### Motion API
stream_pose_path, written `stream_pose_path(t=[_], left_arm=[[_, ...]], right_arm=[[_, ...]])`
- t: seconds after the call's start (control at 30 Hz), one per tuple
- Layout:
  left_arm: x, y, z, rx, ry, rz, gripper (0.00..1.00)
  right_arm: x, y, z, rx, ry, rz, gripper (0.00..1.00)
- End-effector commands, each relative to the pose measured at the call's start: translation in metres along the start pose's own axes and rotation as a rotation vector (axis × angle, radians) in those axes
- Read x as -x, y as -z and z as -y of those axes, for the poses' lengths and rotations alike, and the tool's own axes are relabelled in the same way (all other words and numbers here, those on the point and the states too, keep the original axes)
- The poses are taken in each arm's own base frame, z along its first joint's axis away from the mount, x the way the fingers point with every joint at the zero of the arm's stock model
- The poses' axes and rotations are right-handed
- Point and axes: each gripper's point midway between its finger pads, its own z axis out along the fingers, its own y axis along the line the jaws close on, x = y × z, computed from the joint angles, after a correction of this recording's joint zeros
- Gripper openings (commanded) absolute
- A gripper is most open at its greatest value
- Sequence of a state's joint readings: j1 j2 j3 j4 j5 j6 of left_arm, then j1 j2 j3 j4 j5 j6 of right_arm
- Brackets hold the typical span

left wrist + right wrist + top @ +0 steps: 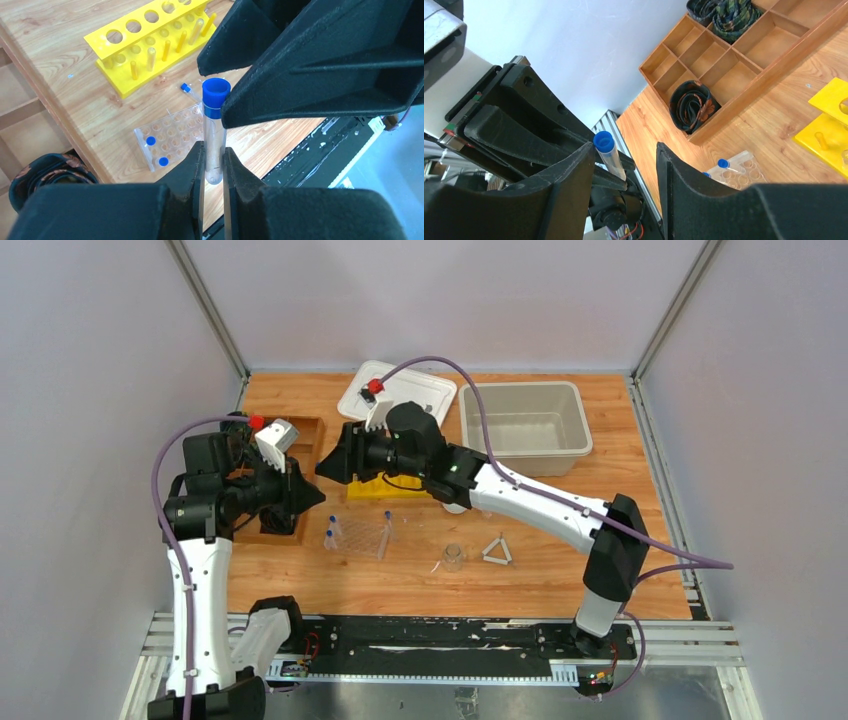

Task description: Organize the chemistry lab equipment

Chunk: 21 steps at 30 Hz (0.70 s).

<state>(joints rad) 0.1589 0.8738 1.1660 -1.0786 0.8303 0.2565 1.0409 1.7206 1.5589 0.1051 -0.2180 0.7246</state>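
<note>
a blue-capped tube [214, 130] is held in the air above the table [560, 570], between the two claws, which are brought tip to tip over the left part of the board. the lower end of the tube is pinched by the left claw [214, 148], whose jaws are nearly closed upon the clear wall. the right claw [625, 147] is set about the capped upper end with its jaws parted; one finger [574, 180] is seen just beside the cap, a clear gap is left on the other side, and nothing is gripped by it. whether that finger touches the cap cannot be told. below the tube a clear rack [358, 537] is laid flat on the table, and two capped tubes [150, 141] are seated in it. a yellow rack [150, 50] is placed just beyond it. a beaker [453, 557] and a triangle [497, 551] are set to the right of the clear rack, near each other but apart. a wooden tray [734, 65] is found at the left edge and a bin [522, 425] at the back.
</note>
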Motion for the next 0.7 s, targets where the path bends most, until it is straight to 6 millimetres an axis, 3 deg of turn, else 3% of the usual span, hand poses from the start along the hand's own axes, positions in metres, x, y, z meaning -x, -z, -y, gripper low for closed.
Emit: stream_pose_path(t=[0.0, 0.17, 0.37, 0.67], left_arm=[[-0.003, -0.002, 0.000, -0.009, -0.023, 0.005, 0.00], [-0.001, -0.001, 0.001, -0.012, -0.023, 0.010, 0.00], [-0.002, -0.001, 0.001, -0.013, -0.018, 0.007, 0.00], [-0.004, -0.003, 0.001, -0.018, -0.008, 0.003, 0.00]], right_arm=[[-0.024, 0.000, 0.004, 0.020, 0.060, -0.162, 0.51], [-0.021, -0.005, 0.002, 0.024, 0.081, -0.172, 0.49], [-0.016, -0.009, 0.004, 0.010, 0.111, -0.162, 0.35], [-0.011, -0.015, 0.016, -0.043, 0.177, -0.157, 0.41]])
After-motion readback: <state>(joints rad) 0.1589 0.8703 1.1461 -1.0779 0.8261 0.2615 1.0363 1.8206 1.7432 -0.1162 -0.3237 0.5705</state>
